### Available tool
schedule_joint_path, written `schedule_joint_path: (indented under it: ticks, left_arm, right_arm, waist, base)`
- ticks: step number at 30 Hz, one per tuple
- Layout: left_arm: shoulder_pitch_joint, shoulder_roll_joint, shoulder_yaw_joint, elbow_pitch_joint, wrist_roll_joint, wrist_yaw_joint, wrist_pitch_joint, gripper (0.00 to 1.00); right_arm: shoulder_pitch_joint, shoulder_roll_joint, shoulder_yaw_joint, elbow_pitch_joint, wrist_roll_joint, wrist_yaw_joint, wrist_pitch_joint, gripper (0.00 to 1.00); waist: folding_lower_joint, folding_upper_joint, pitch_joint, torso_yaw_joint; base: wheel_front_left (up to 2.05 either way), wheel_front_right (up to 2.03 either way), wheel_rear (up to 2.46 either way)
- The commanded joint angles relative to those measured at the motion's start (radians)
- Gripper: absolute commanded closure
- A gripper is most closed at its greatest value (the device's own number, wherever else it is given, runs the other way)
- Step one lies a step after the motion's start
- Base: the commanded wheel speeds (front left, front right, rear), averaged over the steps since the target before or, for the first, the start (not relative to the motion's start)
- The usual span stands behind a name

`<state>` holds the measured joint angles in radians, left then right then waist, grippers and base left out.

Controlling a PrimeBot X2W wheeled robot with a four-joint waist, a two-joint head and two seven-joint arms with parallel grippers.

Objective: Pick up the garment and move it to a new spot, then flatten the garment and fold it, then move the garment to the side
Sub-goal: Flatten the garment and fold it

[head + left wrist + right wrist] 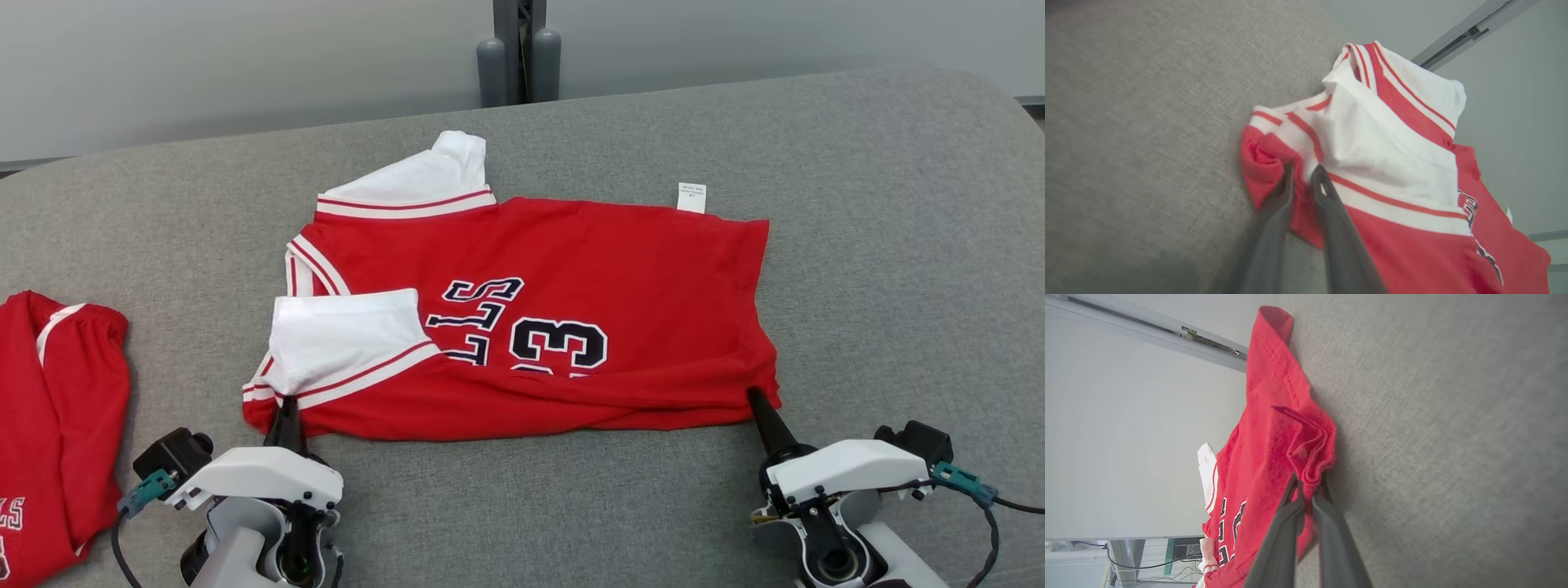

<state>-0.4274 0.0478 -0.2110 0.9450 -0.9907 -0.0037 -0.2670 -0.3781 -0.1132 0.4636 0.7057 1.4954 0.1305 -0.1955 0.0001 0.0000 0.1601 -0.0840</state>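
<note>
**Both grippers clamped on near corners of jersey**

Jersey (637,269) lies on grey surface (898,245), mid-frame in head view, long axis left to right. Red body, shoulders to robot's left, hem to right. Near edge is doubled over onto the top, so the dark-outlined number and letters are cut off along the fold. Two white sleeves with red stripes at left end: one (343,335) lying on the front near the near-left corner, other (424,180) at far-left, sticking out past the far edge. Small white label (691,197) pokes out on far edge toward the right end.

Left gripper (286,412) is at the near-left corner, just below the near sleeve. Left wrist view: gripper (1303,175) closed on jersey (1412,245), red fabric bunched between fingers (1331,212), cloth at the corner puckered.

Right gripper (758,402) is at the near-right corner, on the hem. Right wrist view: gripper (1308,484) pinched tight on jersey (1261,457), several stacked red layers squeezed between fingers (1282,522), folded edges fanning out above the tips.

Both corners look slightly lifted or pulled; rest of jersey flat on surface, a few wrinkles along the near fold.

Second garment (57,425), red with white stripe and lettering, lies at far left, cut off by frame edge, well apart from jersey. Grey post (518,49) stands behind surface against pale wall (204,65).
</note>
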Motion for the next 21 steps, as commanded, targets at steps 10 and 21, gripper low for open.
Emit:
schedule_joint_path:
  ticks: [10, 21]
  left_arm:
    - [0.046, 0.006, 0.028, -0.02, 0.013, -0.016, 0.004, 1.0]
    - [0.135, 0.007, 0.0, -0.087, -0.009, -0.002, 0.003, 1.0]
  right_arm:
    - [0.039, -0.033, 0.0, -0.035, 0.032, 0.001, -0.011, 1.0]
    - [0.061, -0.082, -0.01, -0.049, 0.046, 0.001, -0.021, 1.0]
  waist:
    - [-0.0001, 0.0, -0.041, 0.009]
    - [-0.0001, 0.0, -0.117, 0.052]
  base:
    - [0.0, 0.0, 0.0]
    - [0.0, 0.0, 0.0]
